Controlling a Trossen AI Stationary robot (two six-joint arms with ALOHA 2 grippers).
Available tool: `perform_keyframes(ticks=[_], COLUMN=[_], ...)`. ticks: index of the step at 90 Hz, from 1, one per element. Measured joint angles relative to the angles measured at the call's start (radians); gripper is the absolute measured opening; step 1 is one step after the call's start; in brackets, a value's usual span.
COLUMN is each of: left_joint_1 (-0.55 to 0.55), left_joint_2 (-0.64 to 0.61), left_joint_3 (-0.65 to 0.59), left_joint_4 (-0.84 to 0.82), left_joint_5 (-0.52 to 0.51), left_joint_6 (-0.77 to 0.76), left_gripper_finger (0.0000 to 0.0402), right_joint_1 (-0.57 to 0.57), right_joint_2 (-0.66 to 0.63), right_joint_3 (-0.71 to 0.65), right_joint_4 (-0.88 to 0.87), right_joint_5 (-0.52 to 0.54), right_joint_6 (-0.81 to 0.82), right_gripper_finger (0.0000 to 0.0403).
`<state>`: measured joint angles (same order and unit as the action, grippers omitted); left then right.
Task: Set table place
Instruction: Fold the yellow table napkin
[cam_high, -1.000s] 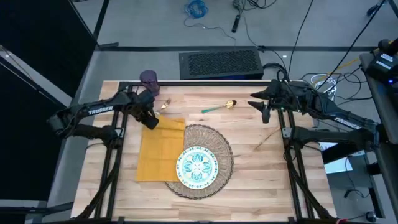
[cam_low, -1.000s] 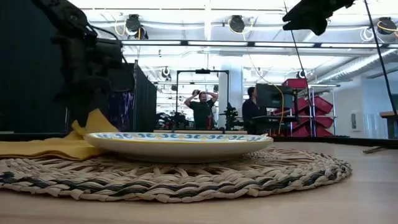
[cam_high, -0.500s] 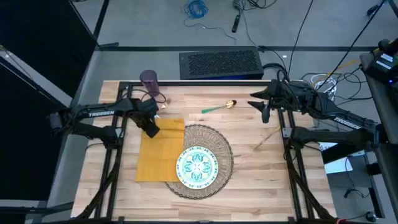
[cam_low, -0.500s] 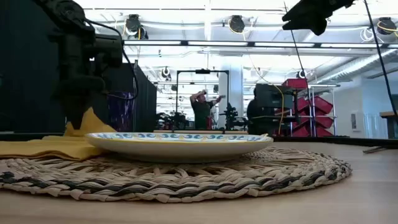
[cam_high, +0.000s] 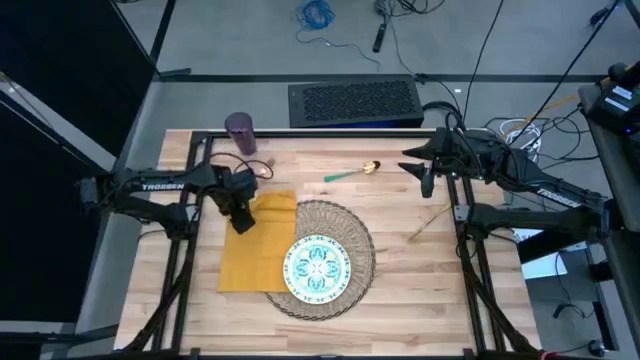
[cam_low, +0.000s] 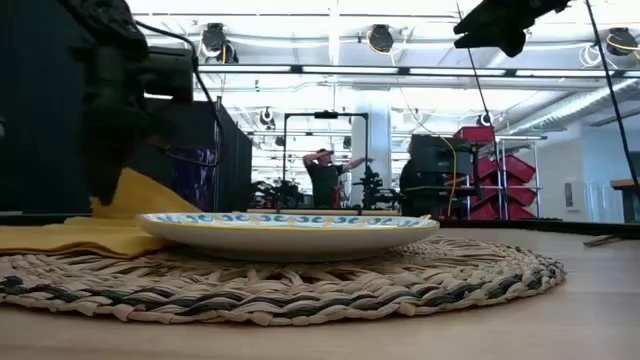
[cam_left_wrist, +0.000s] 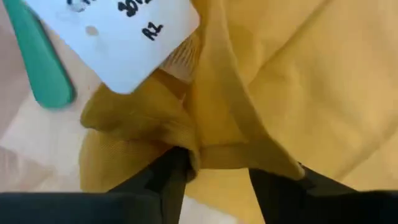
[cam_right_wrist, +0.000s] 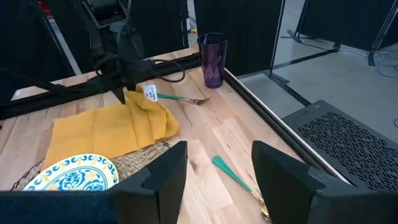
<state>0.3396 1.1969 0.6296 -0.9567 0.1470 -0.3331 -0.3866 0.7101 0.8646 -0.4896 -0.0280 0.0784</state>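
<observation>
Left pincer (cam_high: 243, 215) pinching the napkin's (cam_high: 255, 250) far corner

Soft, light cloth bunches between the fingers; best held by that corner. Right pincer (cam_high: 424, 177) hangs wide, idle.

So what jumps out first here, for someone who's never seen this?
The left gripper pinching the far corner of the yellow napkin, bunching it up. Next, the patterned plate on the straw placemat beside the napkin. The right gripper hangs open over the table's far right.
</observation>
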Motion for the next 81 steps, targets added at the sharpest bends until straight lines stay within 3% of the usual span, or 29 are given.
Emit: perform_keyframes(ticks=[81], left_joint_1=[-0.183], left_joint_2=[0.011], left_joint_3=[-0.001], left_joint_4=[-0.055], left_joint_5=[-0.098], left_joint_6=[-0.029], left_gripper_finger=[0.015], right_joint_1=[0.0], right_joint_2=[0.002], right_joint_3=[0.0], right_joint_4=[0.013], right_joint_5=[0.0], right_joint_6=[0.0], right_gripper_finger=[0.0166])
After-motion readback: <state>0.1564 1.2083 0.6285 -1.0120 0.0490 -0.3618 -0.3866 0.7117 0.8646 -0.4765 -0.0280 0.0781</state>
